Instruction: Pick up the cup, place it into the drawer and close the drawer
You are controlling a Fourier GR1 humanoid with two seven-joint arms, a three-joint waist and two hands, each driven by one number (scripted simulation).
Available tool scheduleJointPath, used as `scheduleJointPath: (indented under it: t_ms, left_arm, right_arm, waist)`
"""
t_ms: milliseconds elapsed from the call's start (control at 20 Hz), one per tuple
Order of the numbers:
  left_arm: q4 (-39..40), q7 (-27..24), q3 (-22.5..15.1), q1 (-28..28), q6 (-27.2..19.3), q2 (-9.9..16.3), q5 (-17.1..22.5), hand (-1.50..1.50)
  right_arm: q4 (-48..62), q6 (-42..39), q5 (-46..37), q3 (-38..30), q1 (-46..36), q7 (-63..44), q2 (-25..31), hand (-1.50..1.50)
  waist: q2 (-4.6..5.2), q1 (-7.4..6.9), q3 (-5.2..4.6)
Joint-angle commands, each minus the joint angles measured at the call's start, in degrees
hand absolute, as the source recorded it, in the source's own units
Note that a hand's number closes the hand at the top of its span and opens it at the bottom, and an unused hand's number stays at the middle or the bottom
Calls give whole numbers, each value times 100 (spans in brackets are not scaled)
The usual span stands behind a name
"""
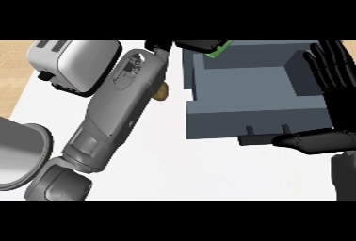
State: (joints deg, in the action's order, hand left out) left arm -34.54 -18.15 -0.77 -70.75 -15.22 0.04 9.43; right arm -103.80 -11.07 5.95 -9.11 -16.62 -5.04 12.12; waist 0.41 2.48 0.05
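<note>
Reaching over the open grey-blue box drawer, the left hand curls round a green cup. The drawer's cavity lies just below that hand. The right hand rests open beside the drawer.

Drawer: right of centre, pulled open.
Toaster: far left on the counter.
Left hand: over the drawer's far-left corner.
Right hand: along the drawer's right side.
Pot: near left edge.
</note>
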Motion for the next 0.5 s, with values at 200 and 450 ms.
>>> scheduleJointPath:
  t_ms: [200, 450]
  left_arm:
    - [1340, 208, -871, -562, -611, -4, 529, 150]
    - [1835, 563, -1193, -685, 8, -4, 559, 150]
  right_arm:
    - [205, -245, 107, 35, -123, 218, 67, -150]
    - [145, -268, 269, -11, -289, 118, 76, -150]
  waist:
    - [84, 346, 7]
    - [154, 545, 10]
